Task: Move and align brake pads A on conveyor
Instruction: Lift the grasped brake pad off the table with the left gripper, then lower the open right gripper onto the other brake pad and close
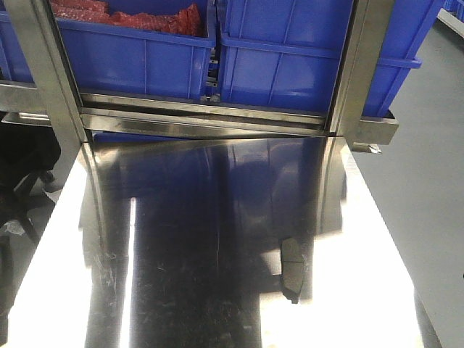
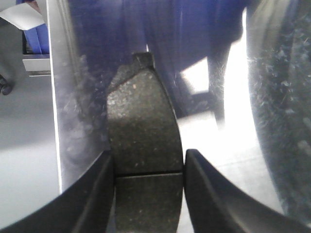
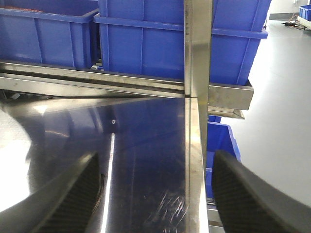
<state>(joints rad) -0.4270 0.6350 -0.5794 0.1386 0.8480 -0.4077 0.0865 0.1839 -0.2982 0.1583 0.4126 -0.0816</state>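
Note:
A dark grey brake pad [image 2: 143, 126] with a centre groove lies lengthwise between my left gripper's [image 2: 148, 189] black fingers, which press against both of its long sides. It sits over the steel table [image 2: 82, 121], close to the table's left edge. A second brake pad [image 1: 292, 270] lies alone on the steel table [image 1: 217, 290] at the right front in the front view, with no gripper near it. My right gripper [image 3: 155, 194] stands wide open over the table's right edge and holds nothing. A dark speckled surface [image 2: 291, 126] fills the right of the left wrist view; I cannot tell whether it is the conveyor.
Blue plastic bins [image 1: 290, 58] stand on a steel rack behind the table, one holding red parts [image 1: 130, 18]. Two steel uprights [image 1: 359, 65] rise at the table's back edge. Another blue bin [image 3: 221, 141] sits below the table's right side, with grey floor [image 3: 277, 121] beyond.

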